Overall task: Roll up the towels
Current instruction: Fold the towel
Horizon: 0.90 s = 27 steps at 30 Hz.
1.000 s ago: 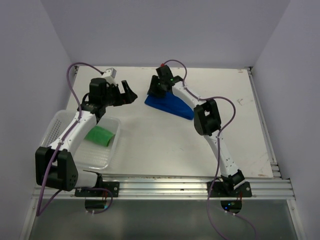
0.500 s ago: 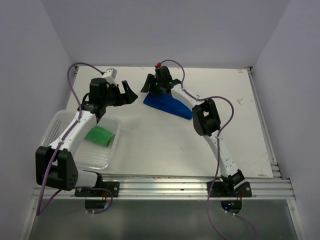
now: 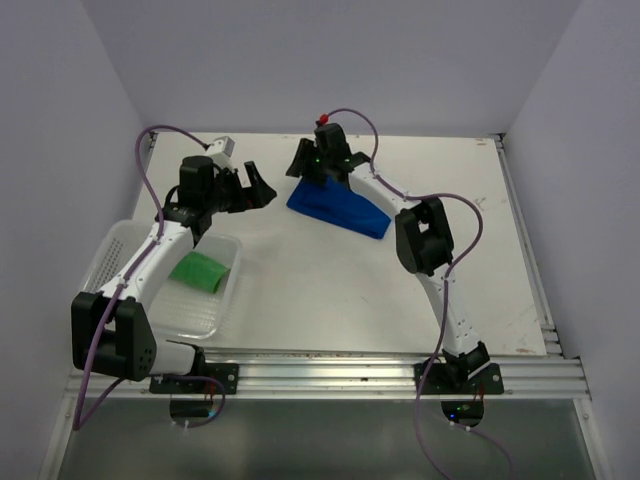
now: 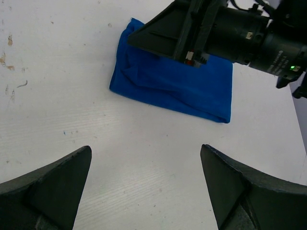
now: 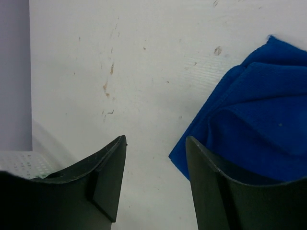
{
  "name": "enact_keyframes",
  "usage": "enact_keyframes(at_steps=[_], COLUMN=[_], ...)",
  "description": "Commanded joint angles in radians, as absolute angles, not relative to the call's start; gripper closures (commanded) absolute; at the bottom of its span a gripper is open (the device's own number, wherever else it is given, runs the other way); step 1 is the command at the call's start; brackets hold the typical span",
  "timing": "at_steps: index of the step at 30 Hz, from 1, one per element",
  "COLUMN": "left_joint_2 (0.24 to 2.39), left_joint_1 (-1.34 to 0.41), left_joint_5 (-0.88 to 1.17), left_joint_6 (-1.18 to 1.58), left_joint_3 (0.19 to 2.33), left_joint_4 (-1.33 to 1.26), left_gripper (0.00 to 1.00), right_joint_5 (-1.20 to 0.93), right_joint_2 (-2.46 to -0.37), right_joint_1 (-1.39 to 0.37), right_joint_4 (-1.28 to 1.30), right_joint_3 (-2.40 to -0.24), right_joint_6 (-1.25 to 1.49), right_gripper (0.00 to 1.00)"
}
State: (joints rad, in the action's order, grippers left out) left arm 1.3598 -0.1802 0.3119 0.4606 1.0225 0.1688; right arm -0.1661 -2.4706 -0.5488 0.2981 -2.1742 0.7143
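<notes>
Lower left of the top view: white perforated basket (image 3: 108, 262), standing on the table (image 3: 300, 290) beside the left arm's base. Inside it, toward its right wall: green towel (image 3: 199, 272), lying as a short roll, untouched. Upper left-centre: left gripper (image 3: 258, 186), jaws spread as wide as they go, nothing between them. Its own camera shows bare tabletop in the gap, and the blue towel beyond it in the upper middle of that frame. Upper centre: right gripper (image 5: 156, 141), jaws about half apart with nothing clamped. It hangs at the left end of the blue towel (image 3: 340, 208), and in its own camera the right finger (image 5: 216, 191) stands in front of the cloth's edge while the gap shows mostly bare table. Whether a finger touches the cloth cannot be told. The blue towel lies on the table just right of that gripper, a loosely folded wedge running down and to the right, creased and bunched at its left end. Handling, by judgement: light, soft and limp. It should bend anywhere and hold no shape, so a roll will slacken unless kept pressed. Best taken at a free edge or corner of the left end, low against the table — a grab at the thick middle would only bunch it. The smooth table may let it slide, so the idle gripper may need to pin the far end.
</notes>
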Motion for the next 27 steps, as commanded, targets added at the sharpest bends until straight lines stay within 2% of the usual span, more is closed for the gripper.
enact_keyframes(at_steps=[1,8,27], left_joint_2=[1.362,1.367,1.373], left_joint_1=[-0.187,-0.187,-0.187], left_joint_5=[0.336,0.337,0.341], left_joint_6=[0.468,0.468,0.463], left_joint_3=[1.025,1.025,1.026], left_joint_4=[0.129,0.129,0.132], left_gripper=[0.01,0.00,0.00], right_joint_5=[-0.032,0.037,-0.031], right_joint_2=[-2.303,-2.292,-2.442], right_joint_1=[-0.538,-0.529,-0.494], right_joint_4=[0.337,0.457,0.445], right_joint_3=[-2.140,-2.102,-2.154], right_joint_6=[0.661,0.672,0.712], right_gripper=[0.44,0.43,0.42])
